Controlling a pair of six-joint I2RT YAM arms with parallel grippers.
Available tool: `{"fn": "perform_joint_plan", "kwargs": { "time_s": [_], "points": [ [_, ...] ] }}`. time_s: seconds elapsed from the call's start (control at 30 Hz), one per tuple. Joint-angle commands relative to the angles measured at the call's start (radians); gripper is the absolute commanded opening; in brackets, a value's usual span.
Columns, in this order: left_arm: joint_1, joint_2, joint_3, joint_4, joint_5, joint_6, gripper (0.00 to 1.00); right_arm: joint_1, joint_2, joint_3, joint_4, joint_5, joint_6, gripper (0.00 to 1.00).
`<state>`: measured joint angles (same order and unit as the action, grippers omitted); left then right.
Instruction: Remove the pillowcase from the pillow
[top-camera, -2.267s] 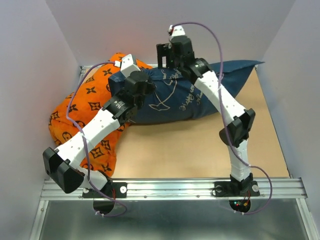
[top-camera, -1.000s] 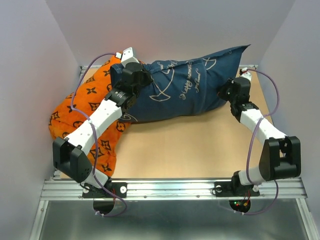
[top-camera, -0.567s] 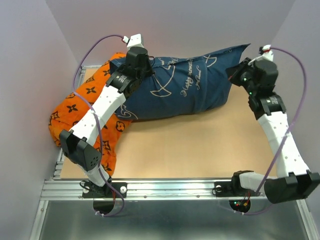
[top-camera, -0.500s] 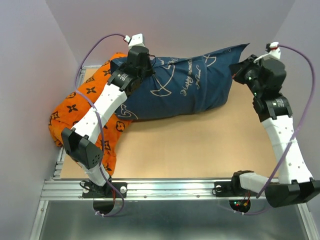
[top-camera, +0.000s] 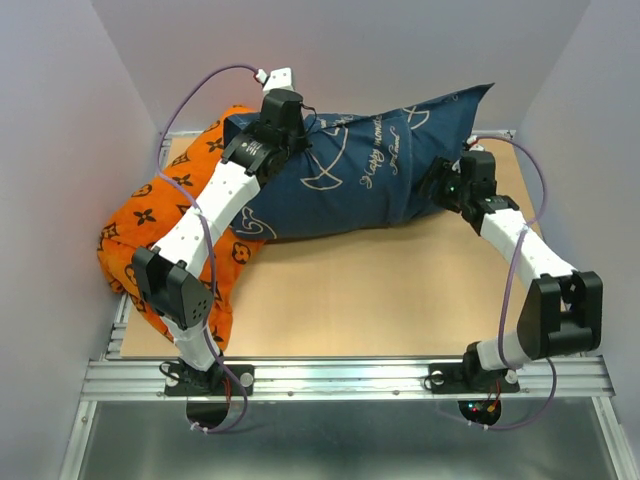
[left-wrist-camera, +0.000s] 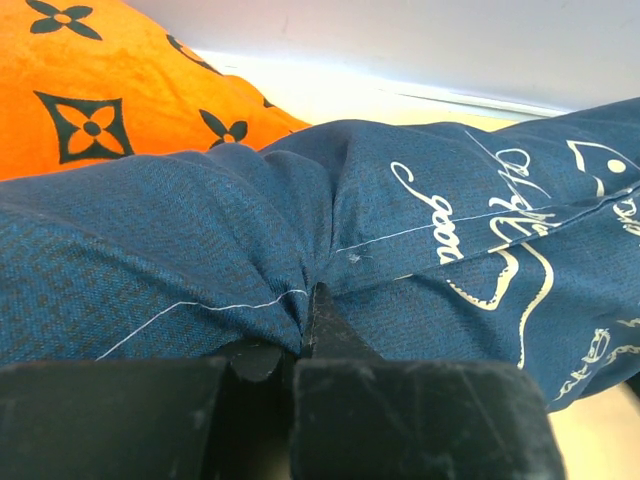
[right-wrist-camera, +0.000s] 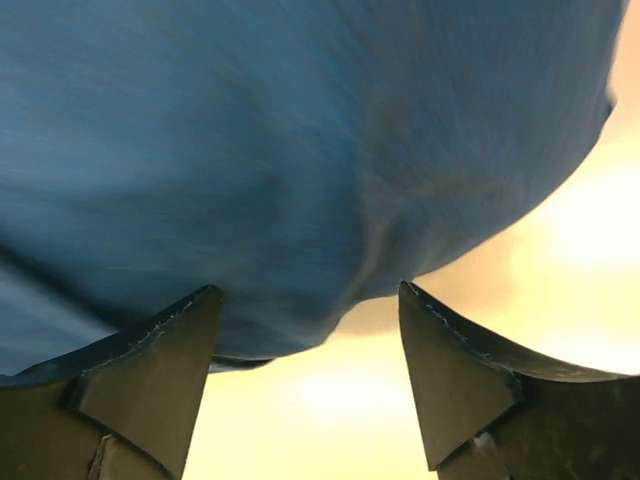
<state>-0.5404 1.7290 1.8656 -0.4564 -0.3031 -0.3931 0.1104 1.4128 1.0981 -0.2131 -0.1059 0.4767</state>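
The pillowcase (top-camera: 370, 170) lay across the far half of the table (top-camera: 400, 290), a dark navy cover, plump and full, with thin white line drawings and looping script over its top. Its left end rested against the orange cushion (top-camera: 170, 220) with black motifs, and its far right corner stuck up in a loose point toward the back wall. Whatever filled it was completely covered; no white pillow showed.

The left gripper (left-wrist-camera: 305, 330) was at the case's left end with its fingers closed together on a pinch of the cloth. The fabric puckered into folds there, and a white stitched seam ran across them.

The right gripper (right-wrist-camera: 308, 290) was low at the right end, its two fingers spread apart. The rounded blue bulge of the case sat just at the tips, though that view was blurred.
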Motion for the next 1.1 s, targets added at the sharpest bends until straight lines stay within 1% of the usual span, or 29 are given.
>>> {"fn": "perform_joint_plan", "kwargs": {
  "time_s": [0.0, 0.07, 0.1, 0.17, 0.2, 0.23, 0.27, 0.3, 0.33, 0.37, 0.4, 0.43, 0.47, 0.5, 0.53, 0.57, 0.6, 0.67, 0.7, 0.73, 0.77, 0.8, 0.83, 0.9, 0.93, 1.07],
  "points": [
    [0.002, -0.009, -0.034, -0.008, -0.013, 0.040, 0.00, -0.018, -0.008, -0.035, 0.237, -0.048, 0.007, 0.78],
    [0.002, -0.011, -0.045, -0.004, -0.014, 0.040, 0.00, -0.028, 0.014, -0.058, 0.287, -0.029, 0.017, 0.82],
    [0.003, -0.009, -0.051, -0.001, -0.013, 0.040, 0.00, -0.040, 0.031, -0.094, 0.346, -0.029, 0.034, 0.85],
    [0.003, -0.008, -0.052, 0.002, -0.010, 0.040, 0.00, -0.054, 0.051, -0.141, 0.426, -0.049, 0.059, 0.86],
    [0.003, -0.008, -0.055, 0.004, -0.008, 0.040, 0.00, -0.058, 0.066, -0.176, 0.463, -0.054, 0.068, 0.85],
    [0.003, -0.008, -0.056, 0.005, -0.008, 0.040, 0.00, -0.060, 0.087, -0.200, 0.554, -0.058, 0.095, 0.81],
    [0.003, -0.008, -0.056, 0.007, -0.007, 0.040, 0.00, -0.061, 0.103, -0.220, 0.602, -0.064, 0.106, 0.77],
    [0.003, -0.009, -0.057, 0.007, -0.005, 0.042, 0.00, -0.061, 0.130, -0.246, 0.645, -0.080, 0.129, 0.70],
    [0.003, -0.009, -0.059, 0.012, -0.005, 0.045, 0.00, -0.061, 0.149, -0.254, 0.717, -0.087, 0.138, 0.50],
    [0.003, -0.011, -0.059, 0.012, -0.007, 0.045, 0.00, -0.060, 0.166, -0.262, 0.751, -0.107, 0.151, 0.45],
    [0.003, -0.009, -0.060, 0.009, -0.008, 0.048, 0.00, -0.061, 0.184, -0.265, 0.780, -0.120, 0.161, 0.43],
    [0.003, -0.011, -0.060, 0.007, -0.008, 0.049, 0.00, -0.060, 0.216, -0.265, 0.826, -0.127, 0.169, 0.33],
    [0.003, -0.011, -0.062, 0.005, -0.013, 0.053, 0.00, -0.061, 0.224, -0.265, 0.837, -0.130, 0.177, 0.25],
    [0.003, -0.012, -0.062, 0.002, -0.014, 0.053, 0.00, -0.061, 0.229, -0.267, 0.843, -0.124, 0.194, 0.13],
    [0.003, -0.014, -0.063, -0.001, -0.017, 0.056, 0.00, -0.061, 0.222, -0.267, 0.844, -0.118, 0.203, 0.13],
    [0.003, -0.016, -0.066, -0.001, -0.016, 0.056, 0.00, -0.060, 0.192, -0.280, 0.842, -0.109, 0.209, 0.02],
    [0.003, -0.022, -0.068, -0.002, -0.018, 0.060, 0.00, -0.060, 0.166, -0.290, 0.837, -0.085, 0.218, 0.01],
    [0.003, -0.028, -0.069, -0.002, -0.018, 0.063, 0.00, -0.060, 0.106, -0.262, 0.717, -0.057, 0.208, 0.00],
    [0.003, -0.028, -0.063, -0.002, -0.016, 0.066, 0.00, -0.051, 0.047, -0.229, 0.642, -0.045, 0.179, 0.01],
    [0.003, -0.029, -0.057, -0.008, -0.013, 0.075, 0.00, -0.045, 0.011, -0.193, 0.479, -0.011, 0.159, 0.01],
    [0.003, -0.028, -0.051, -0.014, -0.010, 0.079, 0.00, -0.035, -0.023, -0.163, 0.404, 0.001, 0.139, 0.01],
    [0.002, -0.025, -0.033, -0.022, -0.005, 0.083, 0.00, -0.014, -0.096, -0.100, 0.335, 0.009, 0.123, 0.01],
    [0.000, -0.017, -0.023, -0.037, -0.004, 0.091, 0.00, 0.000, -0.132, -0.077, 0.225, 0.023, 0.103, 0.01],
    [-0.001, -0.010, -0.005, -0.051, -0.002, 0.097, 0.00, 0.021, -0.233, -0.009, 0.125, 0.038, 0.092, 0.01],
    [-0.004, -0.008, -0.003, -0.062, -0.001, 0.109, 0.00, 0.028, -0.257, 0.009, 0.054, 0.037, 0.091, 0.01],
    [-0.015, 0.032, 0.044, -0.097, 0.018, 0.149, 0.00, 0.043, -0.299, 0.075, -0.066, 0.018, 0.080, 0.00]
  ]
}}
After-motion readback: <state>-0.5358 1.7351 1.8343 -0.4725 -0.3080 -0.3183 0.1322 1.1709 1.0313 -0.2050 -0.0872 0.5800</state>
